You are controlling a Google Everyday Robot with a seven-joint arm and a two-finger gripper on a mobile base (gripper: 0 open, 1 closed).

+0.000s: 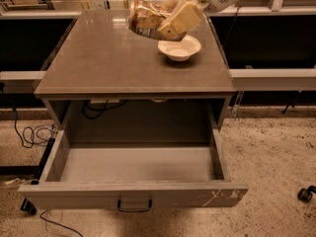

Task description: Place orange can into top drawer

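grey top drawer (pixel 133 195) stood pulled open under the table (pixel 98 63). over the tabletop's back part the orange can (pixel 144 19) hung tilted in the air, pinched by the gripper (pixel 167 23), just above and left of the white bowl (pixel 179 48).

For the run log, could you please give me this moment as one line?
gripper: shut on orange can, above table, by bowl | top drawer: open | can: not yet in drawer
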